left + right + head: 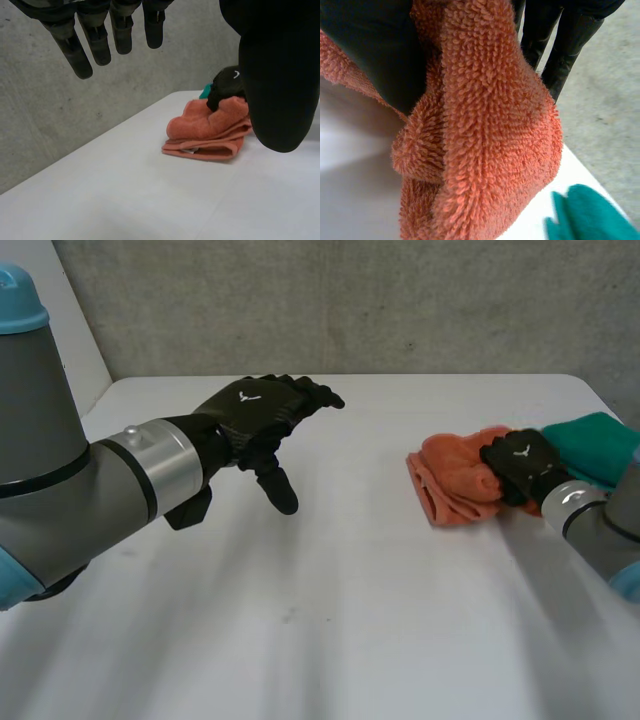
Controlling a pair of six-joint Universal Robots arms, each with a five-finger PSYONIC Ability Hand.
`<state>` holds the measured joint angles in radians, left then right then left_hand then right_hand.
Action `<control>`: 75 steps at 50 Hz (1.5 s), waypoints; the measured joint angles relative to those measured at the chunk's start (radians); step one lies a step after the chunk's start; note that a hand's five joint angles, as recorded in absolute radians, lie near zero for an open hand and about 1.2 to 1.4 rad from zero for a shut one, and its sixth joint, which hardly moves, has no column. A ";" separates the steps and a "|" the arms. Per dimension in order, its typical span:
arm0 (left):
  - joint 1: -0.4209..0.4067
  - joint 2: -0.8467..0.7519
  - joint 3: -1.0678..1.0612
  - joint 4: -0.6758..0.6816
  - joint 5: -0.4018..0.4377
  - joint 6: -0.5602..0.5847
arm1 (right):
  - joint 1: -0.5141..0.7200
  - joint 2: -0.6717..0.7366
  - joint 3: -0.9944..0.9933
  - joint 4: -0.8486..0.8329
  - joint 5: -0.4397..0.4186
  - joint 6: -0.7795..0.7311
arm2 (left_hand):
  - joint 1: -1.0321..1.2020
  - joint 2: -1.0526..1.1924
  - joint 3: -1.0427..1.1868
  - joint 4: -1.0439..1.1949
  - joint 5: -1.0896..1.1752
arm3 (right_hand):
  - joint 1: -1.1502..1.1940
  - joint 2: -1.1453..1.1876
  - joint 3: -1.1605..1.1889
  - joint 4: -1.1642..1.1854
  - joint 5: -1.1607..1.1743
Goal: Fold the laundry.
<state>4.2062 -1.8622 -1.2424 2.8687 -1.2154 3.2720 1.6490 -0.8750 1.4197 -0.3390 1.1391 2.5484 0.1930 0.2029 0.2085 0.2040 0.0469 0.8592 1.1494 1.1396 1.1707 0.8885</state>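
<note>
Two black hands are well apart over the white table (pixel 320 640). The left hand (pixel 262 412) hovers above bare tabletop with its fingers (pixel 80 47) straight and slightly spread, the thumb hanging down, and nothing in its hold. The right hand (pixel 518 468) is on the orange towel (pixel 452 482), which lies folded on the table's right side. Its own wrist view shows the grip: a raised fold of the terry is pinched between the thumb on one side and the fingers on the other. From the head view that pinch is hard to read, since the back of the hand covers it. The left wrist view gives the towel side-on, with flat layers stacked below and a bulging roll on top where the right hand takes it. A teal cloth (pixel 592 440) lies just to the right of the towel, partly covered by the right arm; its shape cannot be made out, nor whether it touches the towel.
</note>
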 measured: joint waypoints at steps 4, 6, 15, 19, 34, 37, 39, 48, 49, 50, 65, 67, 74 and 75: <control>0.007 0.007 0.000 0.000 -0.001 0.000 | -0.057 0.016 -0.056 0.017 -0.030 -0.056 | 0.000 0.000 0.000 0.000 0.000 | 0.000 0.000 0.000 0.000 0.000; 0.011 0.009 0.000 0.000 -0.001 0.000 | -0.080 0.022 -0.075 0.028 -0.051 -0.090 | 0.000 0.000 0.000 0.000 0.000 | 0.000 0.000 0.002 0.006 0.000; 0.017 0.011 0.003 0.000 -0.002 0.000 | -0.129 0.076 -0.248 0.125 -0.187 -0.226 | 0.000 0.000 0.000 0.000 0.000 | 0.000 0.000 0.008 0.009 0.000; 0.017 0.011 0.005 0.000 -0.002 0.000 | -0.140 0.085 -0.343 0.154 -0.210 -0.216 | 0.000 0.000 0.000 0.000 0.000 | 0.013 0.000 0.008 0.009 0.000; 0.012 0.025 0.020 0.000 -0.004 -0.018 | -0.279 0.184 -0.911 0.192 -0.336 0.162 | 0.000 0.000 0.000 0.000 0.000 | 0.013 0.000 0.011 0.013 0.000; 0.011 0.028 0.020 0.000 -0.004 -0.019 | -0.316 0.216 -0.952 0.190 -0.384 0.197 | 0.000 0.000 0.000 0.000 0.000 | 0.013 0.000 0.014 0.015 0.000; 0.009 0.030 0.019 -0.001 -0.005 -0.019 | -0.352 0.250 -0.974 0.186 -0.431 0.215 | 0.000 0.000 0.000 0.000 0.000 | 0.013 0.000 0.014 0.015 0.000; 0.005 0.026 0.008 -0.001 -0.004 -0.028 | -0.469 0.370 -0.927 0.155 -0.522 0.196 | 0.000 0.000 0.000 0.000 0.000 | 0.013 0.000 0.014 0.015 0.000; 0.004 0.024 0.006 0.000 -0.004 -0.030 | -0.485 0.383 -0.904 0.151 -0.530 0.180 | 0.000 0.000 0.000 0.000 0.000 | 0.013 0.000 0.014 0.015 0.000; 0.003 0.024 0.006 0.000 -0.004 -0.031 | -0.491 0.388 -0.892 0.150 -0.535 0.170 | 0.000 0.000 0.000 0.000 0.000 | 0.013 0.000 0.014 0.015 0.000; -0.004 0.023 0.021 0.000 -0.004 -0.034 | -0.576 0.271 -0.674 0.278 -0.472 -0.074 | 0.000 0.000 0.000 0.000 0.000 | -0.657 -0.919 -0.921 -0.935 -0.819; -0.004 0.025 0.022 0.000 -0.004 -0.034 | -0.575 0.239 -0.673 0.310 -0.440 -0.078 | 0.000 0.000 0.000 0.000 0.000 | -0.657 -0.926 -0.926 -0.938 -0.820; -0.006 0.032 0.020 -0.002 -0.004 -0.034 | -0.558 0.039 -0.679 0.561 -0.301 -0.084 | 0.000 0.000 0.000 0.000 0.000 | -0.657 -0.926 -0.926 -0.938 -0.820; -0.007 0.033 0.018 -0.002 -0.004 -0.034 | -0.551 0.013 -0.680 0.599 -0.286 -0.086 | 0.000 0.000 0.000 0.000 0.000 | -0.657 -0.926 -0.926 -0.938 -0.820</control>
<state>4.1997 -1.8287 -1.2240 2.8671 -1.2198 3.2383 1.0983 -0.8616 0.7394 0.2597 0.8533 2.4625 0.1930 0.2029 0.2085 0.2040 0.0468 0.2023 0.2232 0.2136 0.2331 0.0681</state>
